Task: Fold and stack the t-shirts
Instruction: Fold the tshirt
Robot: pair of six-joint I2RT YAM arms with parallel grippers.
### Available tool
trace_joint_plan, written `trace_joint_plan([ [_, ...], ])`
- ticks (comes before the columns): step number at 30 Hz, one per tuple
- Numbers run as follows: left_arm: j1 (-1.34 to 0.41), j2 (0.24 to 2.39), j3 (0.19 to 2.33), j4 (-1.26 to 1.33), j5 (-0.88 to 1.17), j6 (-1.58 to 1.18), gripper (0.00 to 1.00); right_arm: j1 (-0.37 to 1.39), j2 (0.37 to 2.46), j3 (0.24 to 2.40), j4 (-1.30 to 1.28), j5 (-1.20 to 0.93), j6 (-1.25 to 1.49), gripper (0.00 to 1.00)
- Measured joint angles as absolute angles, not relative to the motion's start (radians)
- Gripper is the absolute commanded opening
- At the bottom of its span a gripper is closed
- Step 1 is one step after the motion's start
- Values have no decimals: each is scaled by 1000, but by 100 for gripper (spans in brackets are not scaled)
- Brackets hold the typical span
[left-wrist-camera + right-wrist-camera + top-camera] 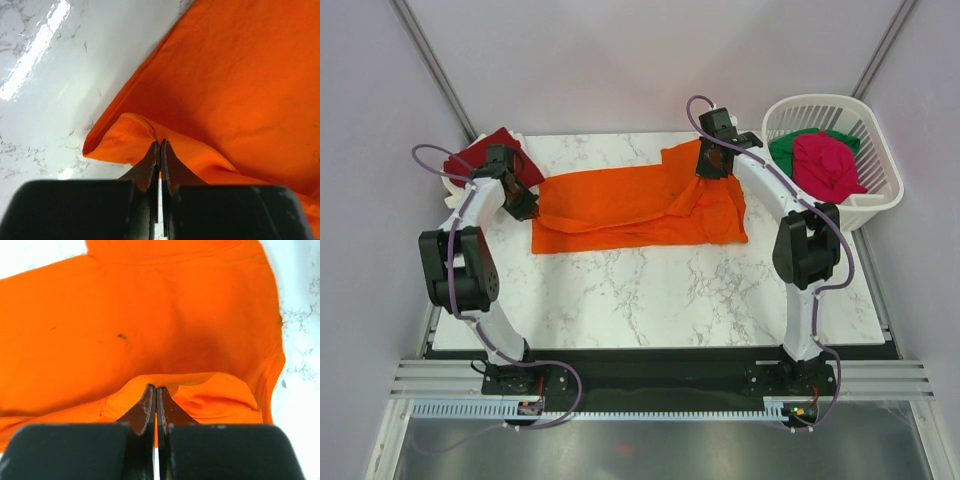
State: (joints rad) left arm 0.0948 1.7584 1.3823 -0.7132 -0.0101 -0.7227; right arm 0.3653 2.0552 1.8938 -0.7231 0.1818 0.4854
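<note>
A spread t-shirt (630, 212) covers the table's (650, 300) far half. Two stacked t-shirts sit at the far-left corner; the basket (882, 203), far right, holds two more t-shirts (825, 165)

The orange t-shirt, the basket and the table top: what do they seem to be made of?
The orange t-shirt: soft matte cloth, likely cotton knit; it wrinkles and folds. The basket: probably white plastic; rigid moulded lattice wall. The table top: glossy, grey-veined white, marble or an imitation; bright reflections show.

We are counting five t-shirts: one orange t-shirt (620, 210) on the counter (650, 300), one dark red t-shirt (480, 152) with one white t-shirt under it at its far left corner, one green t-shirt (788, 150) and one pink t-shirt (825, 168) in the single white basket (885, 190). We are also counting two grippers: left gripper (523, 207), right gripper (712, 168).
</note>
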Motion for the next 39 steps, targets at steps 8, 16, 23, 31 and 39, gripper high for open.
trace_joint_plan([
  [8,96,1922,1444,-718,-32,-704,3,328,2208,2050,-746,192,481,14],
  [16,99,2017,1562,-767,-60,-681,77,286,2339,2185,-793,193,473,88],
  [23,100,1925,1612,-816,-126,-663,90,264,2250,2138,-800,225,470,89],
  [31,95,1575,1380,-786,-165,-653,77,271,1737,1574,-680,197,480,83],
  [39,73,1658,1168,-741,-121,-654,72,271,1721,1336,-599,147,485,71],
])
